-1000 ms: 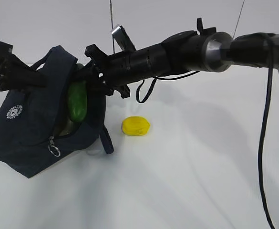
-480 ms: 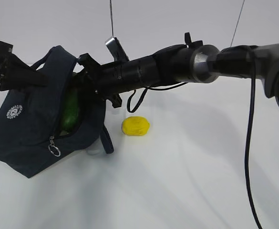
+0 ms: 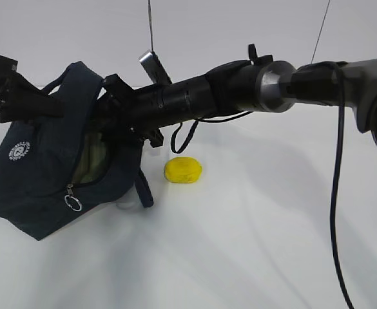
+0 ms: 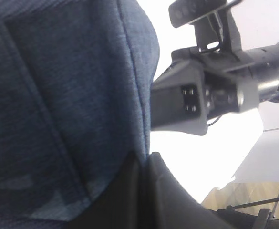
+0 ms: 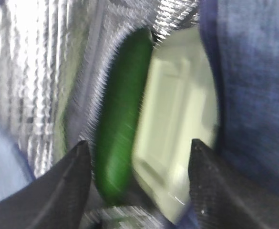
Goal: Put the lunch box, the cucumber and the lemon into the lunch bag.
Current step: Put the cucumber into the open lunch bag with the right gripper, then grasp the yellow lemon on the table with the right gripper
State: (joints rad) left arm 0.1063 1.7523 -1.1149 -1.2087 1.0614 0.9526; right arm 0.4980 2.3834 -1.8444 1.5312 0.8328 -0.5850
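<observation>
Cucumber (image 5: 118, 114) lies inside the lunch bag (image 3: 43, 174), dark green and slightly blurred, pressed between the silver foil lining (image 5: 44, 71) and the pale green lid of the lunch box (image 5: 177, 133), which also sits inside the bag. In the right wrist view the right pincer (image 5: 137, 186) hangs over the bag's mouth with its two black fingers (image 5: 70, 181) spread wide on either side of the cucumber and touching nothing; it has hold of nothing. From the exterior view its arm reaches across from the right and its head is buried in the bag's open top. The left pincer (image 4: 141, 191) is closed tight on the navy fabric at the bag's upper edge, holding the bag tilted up off the white desk (image 3: 252, 244). The lemon (image 3: 183, 170) rests on the desk just right of the bag, apart from both pincers. A silver ring pull (image 3: 73, 204) dangles from the zipper on the bag's front.
</observation>
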